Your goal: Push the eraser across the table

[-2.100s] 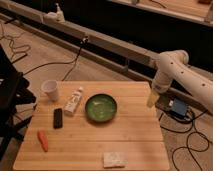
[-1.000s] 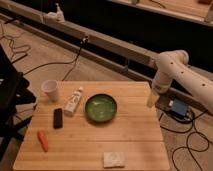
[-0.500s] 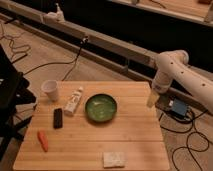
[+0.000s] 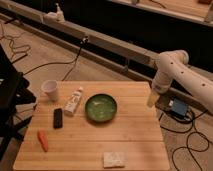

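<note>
The eraser is a small flat black slab lying on the left part of the light wooden table. It lies between the white tube and the orange carrot-like piece. My gripper hangs from the white arm at the table's right edge, far from the eraser, with the green bowl between them.
A green bowl sits at the table's middle. A white cup stands at the back left. A pale beige pad lies near the front edge. Cables and a blue box are on the floor at right.
</note>
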Controlling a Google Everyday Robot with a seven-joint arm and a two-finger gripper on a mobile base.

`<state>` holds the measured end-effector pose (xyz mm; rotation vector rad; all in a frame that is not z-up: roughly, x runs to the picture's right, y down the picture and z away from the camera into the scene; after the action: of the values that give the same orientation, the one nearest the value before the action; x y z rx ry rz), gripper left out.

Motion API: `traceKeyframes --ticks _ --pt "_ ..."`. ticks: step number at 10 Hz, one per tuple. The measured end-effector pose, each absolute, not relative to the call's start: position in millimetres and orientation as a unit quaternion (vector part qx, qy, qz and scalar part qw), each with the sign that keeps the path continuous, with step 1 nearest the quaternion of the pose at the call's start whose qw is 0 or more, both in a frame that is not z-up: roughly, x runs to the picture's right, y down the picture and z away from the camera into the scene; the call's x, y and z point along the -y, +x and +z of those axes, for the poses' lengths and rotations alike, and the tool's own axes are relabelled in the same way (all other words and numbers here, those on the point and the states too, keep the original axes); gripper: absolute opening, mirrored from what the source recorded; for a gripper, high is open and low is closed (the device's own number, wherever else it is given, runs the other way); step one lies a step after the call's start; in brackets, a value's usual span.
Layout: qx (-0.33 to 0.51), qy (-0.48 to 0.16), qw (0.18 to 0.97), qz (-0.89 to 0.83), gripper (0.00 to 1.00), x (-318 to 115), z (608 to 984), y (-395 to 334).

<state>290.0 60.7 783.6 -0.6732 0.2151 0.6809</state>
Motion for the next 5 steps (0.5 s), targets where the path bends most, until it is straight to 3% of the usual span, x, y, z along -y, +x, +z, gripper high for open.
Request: traceKeyframes --ticks 5 --pt "-0.101 -0.323 0.870 0.359 0.06 -63 789 279"
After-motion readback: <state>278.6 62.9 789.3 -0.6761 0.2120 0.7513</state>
